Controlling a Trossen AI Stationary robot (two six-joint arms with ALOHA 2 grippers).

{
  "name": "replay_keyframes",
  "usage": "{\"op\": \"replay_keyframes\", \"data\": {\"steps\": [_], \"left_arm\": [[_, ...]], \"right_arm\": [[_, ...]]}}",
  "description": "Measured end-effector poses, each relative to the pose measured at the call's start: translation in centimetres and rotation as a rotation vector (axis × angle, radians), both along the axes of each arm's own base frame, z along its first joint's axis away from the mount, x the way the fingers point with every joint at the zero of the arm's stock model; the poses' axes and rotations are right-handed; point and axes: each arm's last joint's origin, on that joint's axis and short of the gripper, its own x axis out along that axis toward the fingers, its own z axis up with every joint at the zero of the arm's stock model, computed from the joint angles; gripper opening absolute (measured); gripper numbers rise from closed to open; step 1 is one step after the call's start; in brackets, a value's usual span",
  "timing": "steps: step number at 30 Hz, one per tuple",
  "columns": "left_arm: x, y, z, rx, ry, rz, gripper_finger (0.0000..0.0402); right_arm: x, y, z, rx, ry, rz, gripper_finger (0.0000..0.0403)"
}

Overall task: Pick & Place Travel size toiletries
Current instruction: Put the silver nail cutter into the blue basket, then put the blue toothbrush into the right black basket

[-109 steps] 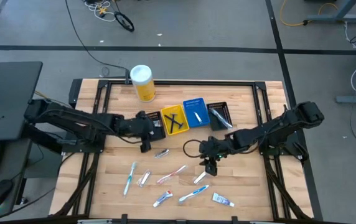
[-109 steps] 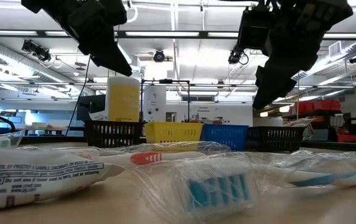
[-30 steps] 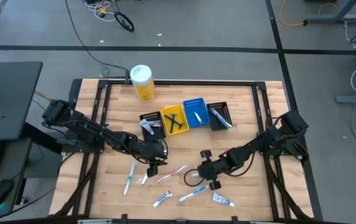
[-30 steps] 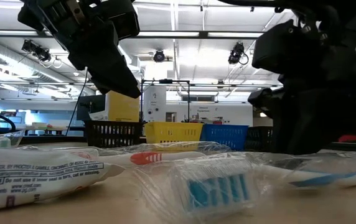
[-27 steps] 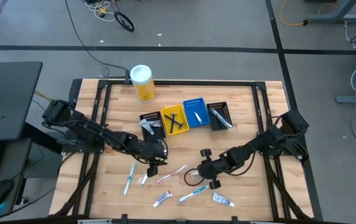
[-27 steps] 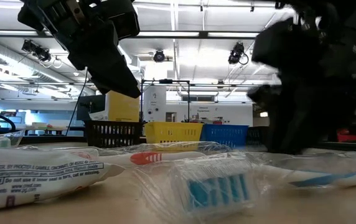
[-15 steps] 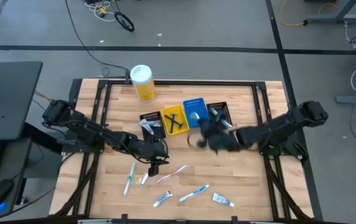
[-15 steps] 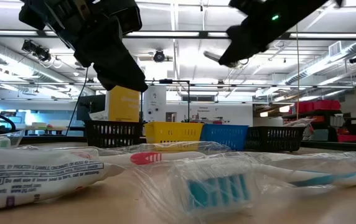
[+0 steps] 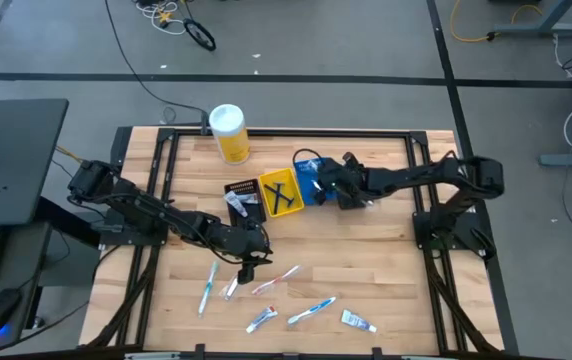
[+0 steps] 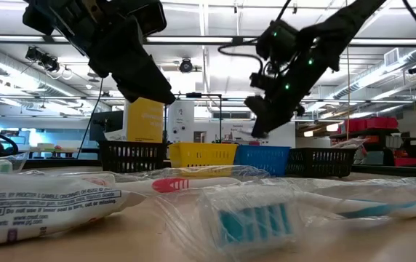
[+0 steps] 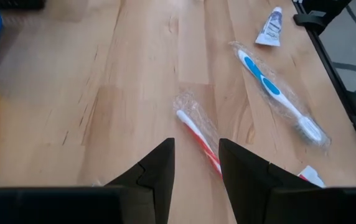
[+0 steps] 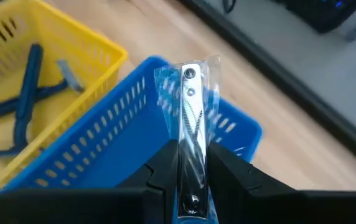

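Hovering over the blue bin (image 12: 128,118), the right gripper (image 12: 193,165) pinches a wrapped nail clipper (image 12: 190,118); the left gripper (image 11: 196,165), fingers parted and empty, hangs above a red toothbrush (image 11: 198,135).

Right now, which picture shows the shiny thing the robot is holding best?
The right wrist view: the wrapped nail clipper fills it, pinched over the blue bin. The high view shows only the right gripper there; the other views don't show it clearly.

Bare wood between bins (image 9: 311,186) and scattered toiletries (image 9: 311,310); yellow canister (image 9: 229,133) blocks far-left.
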Motion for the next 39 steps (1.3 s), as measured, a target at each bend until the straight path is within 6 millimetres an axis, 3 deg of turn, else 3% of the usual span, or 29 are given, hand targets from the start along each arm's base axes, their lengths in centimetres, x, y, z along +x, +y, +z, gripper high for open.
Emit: {"op": "replay_keyframes", "data": {"steps": [8,18,21,28,33,36,39], "left_arm": [[0.0,0.0,0.0,0.019,-0.007,-0.012,0.0132],[0.2,0.0,0.2,0.011,-0.029,-0.009,0.0132],[0.2,0.0,0.2,0.01,-0.029,-0.009,0.0132],[0.2,0.1,0.2,0.062,-0.036,-0.043,0.0132],[0.2,0.1,0.2,0.085,-0.043,-0.059,0.0132],[0.2,0.0,0.3,0.103,-0.057,-0.071,0.0132],[0.4,0.1,0.6,0.117,-0.085,-0.04,0.0132]], "right_arm": [[0.4,-0.8,-1.9,0.065,0.04,0.031,0.0097],[0.4,-1.0,-1.9,0.08,0.041,0.071,0.0153],[0.7,0.0,-1.5,0.091,0.033,0.147,0.0158],[1.3,6.0,-0.5,0.046,0.052,0.408,0.0158],[0.9,12.8,0.9,0.161,-0.042,0.697,0.0158],[0.1,16.9,0.7,0.269,-0.033,0.903,0.0158],[-1.0,20.3,-0.2,0.322,0.008,0.992,0.0158]]}}
